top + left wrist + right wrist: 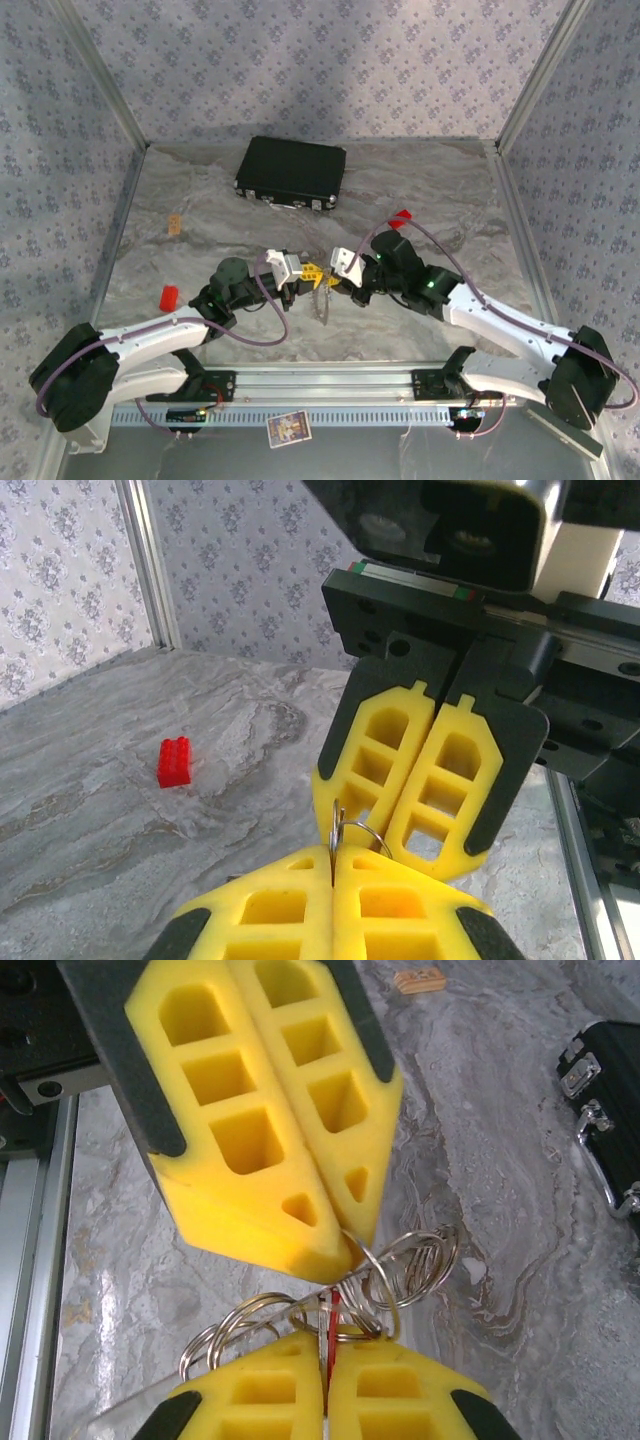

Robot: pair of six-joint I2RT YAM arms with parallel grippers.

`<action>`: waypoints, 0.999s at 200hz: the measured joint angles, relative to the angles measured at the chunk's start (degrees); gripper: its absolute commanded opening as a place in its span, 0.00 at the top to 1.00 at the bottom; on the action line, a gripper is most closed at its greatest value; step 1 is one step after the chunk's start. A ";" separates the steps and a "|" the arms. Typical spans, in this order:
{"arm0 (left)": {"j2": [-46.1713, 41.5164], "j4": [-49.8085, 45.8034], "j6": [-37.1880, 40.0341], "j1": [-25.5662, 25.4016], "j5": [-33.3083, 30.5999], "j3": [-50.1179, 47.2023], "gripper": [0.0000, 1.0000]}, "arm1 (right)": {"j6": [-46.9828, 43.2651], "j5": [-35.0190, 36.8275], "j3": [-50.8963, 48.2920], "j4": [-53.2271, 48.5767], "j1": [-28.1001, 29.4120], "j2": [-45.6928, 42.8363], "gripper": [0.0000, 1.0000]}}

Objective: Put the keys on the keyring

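Both grippers meet tip to tip above the middle of the table. My left gripper [333,862] [299,272] is shut on the keyring [345,832], a thin silver wire loop standing edge-on between its yellow pads. My right gripper [327,1348] [340,277] is shut on a thin red and silver sliver, the red-headed key [333,1312] seen edge-on. Several linked silver rings [415,1260] tangle between the two sets of tips. A silver blade [322,305] hangs below the grippers. The blue-headed key is hidden.
A black case [290,172] lies at the back centre. Plain red blocks sit at the left [169,296] and behind the right arm [401,216]. A small tan block [176,224] lies far left. Metal rails edge the table.
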 measured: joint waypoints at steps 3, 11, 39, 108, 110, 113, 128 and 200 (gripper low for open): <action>0.00 0.00 0.00 0.00 0.00 0.00 1.00 | -0.20 0.13 0.17 -0.28 0.11 0.20 0.96; 0.00 0.00 0.00 0.00 -0.02 0.00 1.00 | -0.83 0.37 0.61 -0.94 0.42 0.61 0.96; 0.00 0.00 0.04 0.00 -0.04 0.00 1.00 | -2.16 0.94 1.95 -3.26 1.01 1.64 0.97; 0.00 -0.07 0.96 -0.07 -0.90 0.00 1.00 | -3.10 1.66 2.69 -5.68 0.96 1.38 0.62; 0.00 -0.07 0.96 -0.07 -0.90 0.00 1.00 | -2.99 1.62 2.62 -5.66 0.92 1.16 0.62; 0.00 -0.07 1.01 -0.07 -0.90 0.00 1.00 | -2.75 1.38 2.43 -5.55 0.66 0.70 0.61; 0.00 -0.07 1.11 -0.11 -0.87 0.00 1.00 | -2.29 0.15 1.05 -4.96 -0.63 -2.19 0.59; 1.79 -0.07 1.11 -0.11 1.55 0.00 1.00 | 2.49 -7.02 -4.68 3.69 -5.20 -9.05 0.73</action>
